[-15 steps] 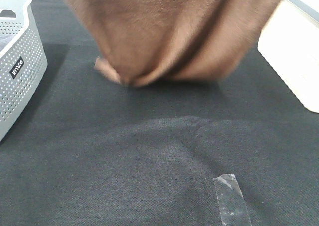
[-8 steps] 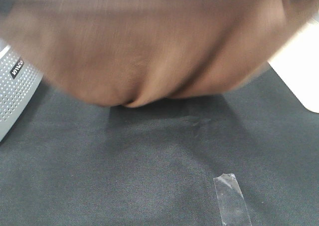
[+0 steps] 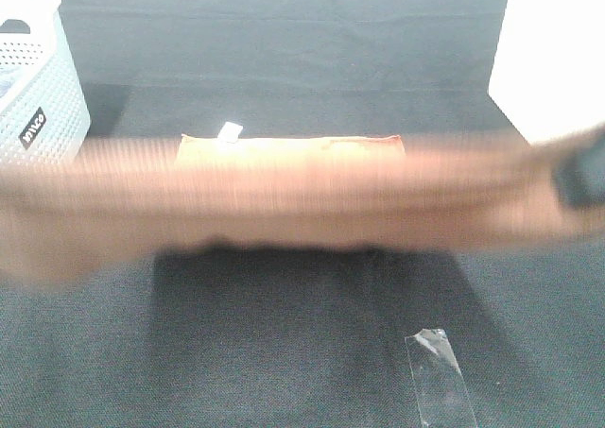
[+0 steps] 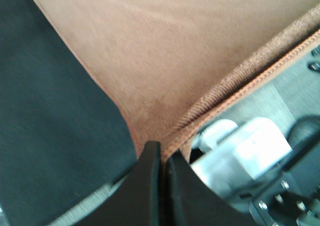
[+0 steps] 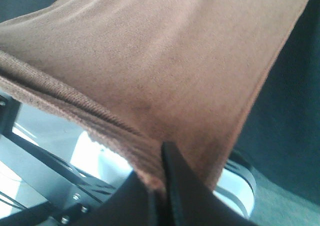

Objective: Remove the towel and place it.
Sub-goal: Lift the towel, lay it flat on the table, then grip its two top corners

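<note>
The brown towel (image 3: 293, 196) stretches as a blurred band across the whole exterior view, held well above the black cloth. Its far edge (image 3: 293, 147) lies flat on the cloth, with a small white tag (image 3: 230, 131) showing. My left gripper (image 4: 161, 158) is shut on a stitched edge of the towel (image 4: 150, 61). My right gripper (image 5: 162, 178) is shut on another edge of the towel (image 5: 150, 61). In the exterior view the right gripper (image 3: 581, 178) is a dark blur at the band's right end. The left gripper is hidden there.
A white perforated basket (image 3: 38, 88) stands at the left edge. A strip of clear tape (image 3: 437, 371) is stuck on the black cloth (image 3: 284, 352) near the front. A white surface (image 3: 558, 50) borders the cloth at the right.
The towel hung bunched high at the back. It has swung down and forward and is now pulled wide into a flat band, with its far edge and tag laid on the cloth.
</note>
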Robot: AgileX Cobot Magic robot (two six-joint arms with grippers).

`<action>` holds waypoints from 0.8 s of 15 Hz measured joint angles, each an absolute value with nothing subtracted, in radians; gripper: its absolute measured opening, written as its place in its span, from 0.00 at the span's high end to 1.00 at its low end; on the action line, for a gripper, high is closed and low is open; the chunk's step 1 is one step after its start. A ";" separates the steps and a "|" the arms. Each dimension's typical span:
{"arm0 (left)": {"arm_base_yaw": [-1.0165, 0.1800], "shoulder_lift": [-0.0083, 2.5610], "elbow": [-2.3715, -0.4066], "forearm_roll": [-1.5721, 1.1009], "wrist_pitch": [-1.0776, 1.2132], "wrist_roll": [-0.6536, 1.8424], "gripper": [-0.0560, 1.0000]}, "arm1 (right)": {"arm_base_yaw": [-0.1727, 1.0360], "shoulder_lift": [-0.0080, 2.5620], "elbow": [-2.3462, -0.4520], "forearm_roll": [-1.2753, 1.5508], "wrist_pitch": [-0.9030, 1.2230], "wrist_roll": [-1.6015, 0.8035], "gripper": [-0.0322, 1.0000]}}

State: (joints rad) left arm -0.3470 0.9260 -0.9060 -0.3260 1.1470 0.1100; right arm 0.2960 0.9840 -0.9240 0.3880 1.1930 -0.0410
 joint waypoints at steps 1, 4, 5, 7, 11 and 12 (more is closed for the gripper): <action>-0.347 0.936 -0.883 -0.334 1.145 0.110 0.95 | 0.296 0.984 -0.903 0.372 1.191 -0.041 0.97; -0.347 0.987 -0.846 -0.349 1.139 0.108 0.95 | 0.296 0.984 -0.840 0.337 1.182 -0.041 0.97; -0.347 1.004 -0.836 -0.353 1.139 0.112 0.95 | 0.296 0.984 -0.816 0.333 1.177 -0.041 0.97; -0.347 1.044 -0.790 -0.389 1.139 0.117 0.95 | 0.296 0.984 -0.746 0.320 1.170 -0.041 0.97; -0.346 1.107 -0.719 -0.434 1.142 0.135 0.95 | 0.296 0.984 -0.673 0.339 1.169 -0.042 0.97; -0.346 1.112 -0.704 -0.435 1.143 0.136 0.95 | 0.295 0.984 -0.661 0.354 1.169 -0.050 0.97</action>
State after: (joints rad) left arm -0.3460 1.1120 -0.7040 -0.4350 1.1430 0.1360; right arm 0.2950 0.9840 -0.6610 0.3540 1.1690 -0.0500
